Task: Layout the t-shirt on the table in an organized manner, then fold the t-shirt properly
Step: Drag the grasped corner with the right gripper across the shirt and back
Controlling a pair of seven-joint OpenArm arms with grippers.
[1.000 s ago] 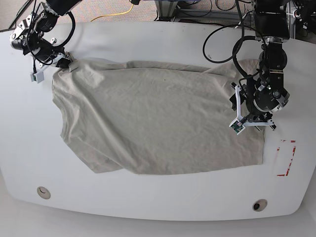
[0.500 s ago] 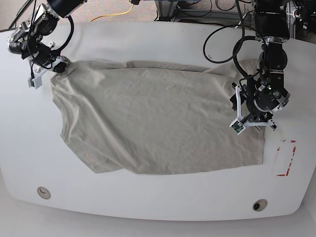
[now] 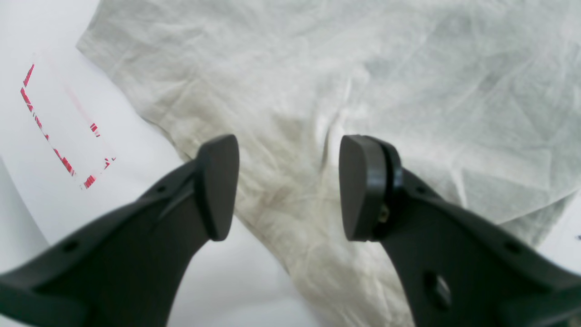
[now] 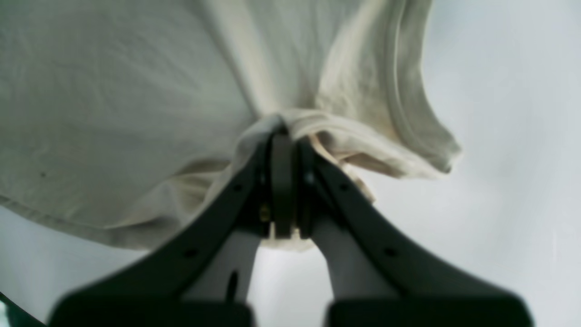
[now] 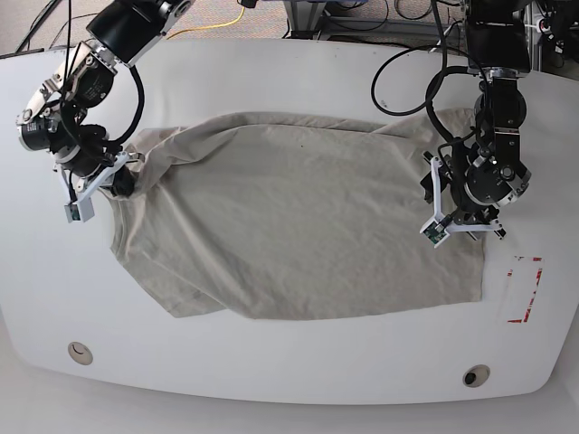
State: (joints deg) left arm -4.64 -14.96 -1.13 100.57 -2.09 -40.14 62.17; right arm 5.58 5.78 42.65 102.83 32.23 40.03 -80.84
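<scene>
In the base view, the white table (image 5: 289, 380) fills the frame, with a round hole near each lower corner and a red-outlined rectangle (image 5: 525, 289) at lower right. The t-shirt (image 5: 298, 226), light khaki-grey and wrinkled, lies spread across the middle.

At centre right, the left gripper (image 5: 470, 217) hangs over the shirt's right edge. Its wrist view shows its fingers (image 3: 218, 186) spread wide apart with only wrinkled cloth beneath, holding nothing.

At the left edge, the right gripper (image 5: 118, 176) has its fingers pressed together, pinching a bunched corner of the shirt; the right wrist view shows fabric gathered at the tips.

A second ago this gripper was closing on that corner, toward the upper left of the frame. It has since risen and swung inward, so the shirt's upper left now slants instead of reaching out. Laying out probably goes on, with folding not begun.
</scene>
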